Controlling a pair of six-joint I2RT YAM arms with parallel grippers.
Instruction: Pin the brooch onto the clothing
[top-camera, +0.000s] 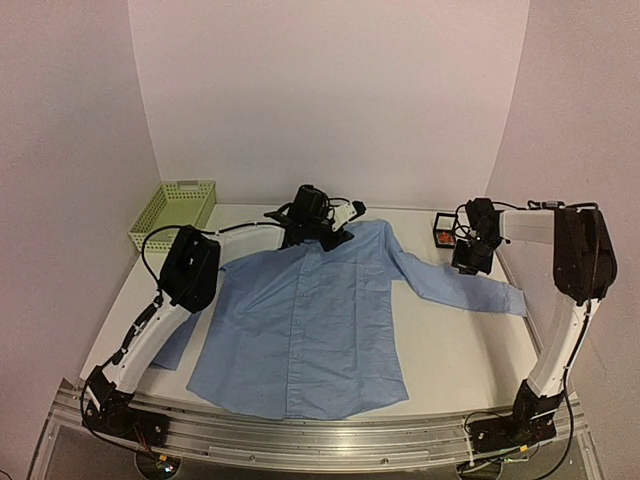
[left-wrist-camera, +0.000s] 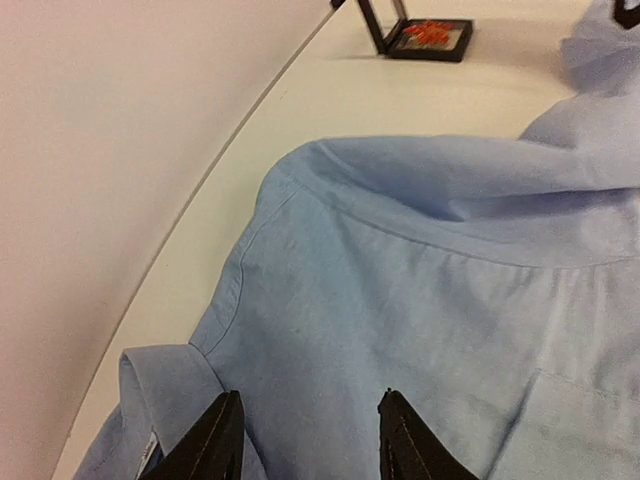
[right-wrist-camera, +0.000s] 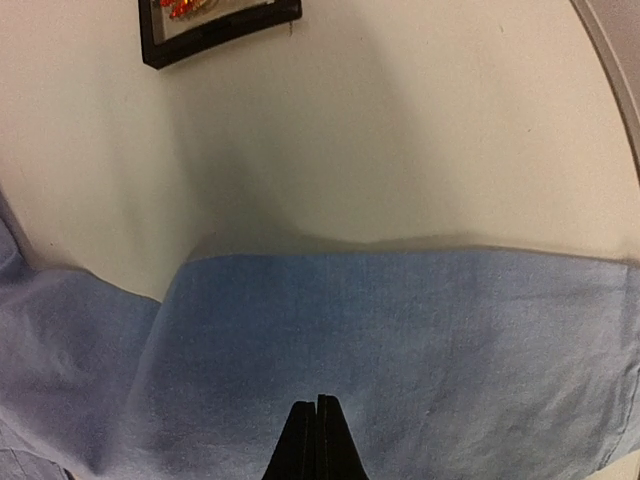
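Top external
Surface: white worktop, metal rail along its near edge.
Room: plain pale walls on three sides.
Count: one shirt, one basket, one box, one brooch, two arms.
Shirt: light blue, spread flat mid-worktop, collar toward the far edge, one sleeve reaching the right edge.
Basket: pale green plastic, far left corner; interior not readable.
Box: small, black, near the far right corner; holds the orange-red brooch.
Left gripper: at the collar.
Right gripper: over the sleeve, just beside the box.

Left wrist
Left gripper: fingers about half open, empty, over the shirt shoulder.
Box: open, brooch inside, well apart.

Right wrist
Right gripper: fingertips pressed together above the sleeve.
Box: on bare worktop, brooch inside.
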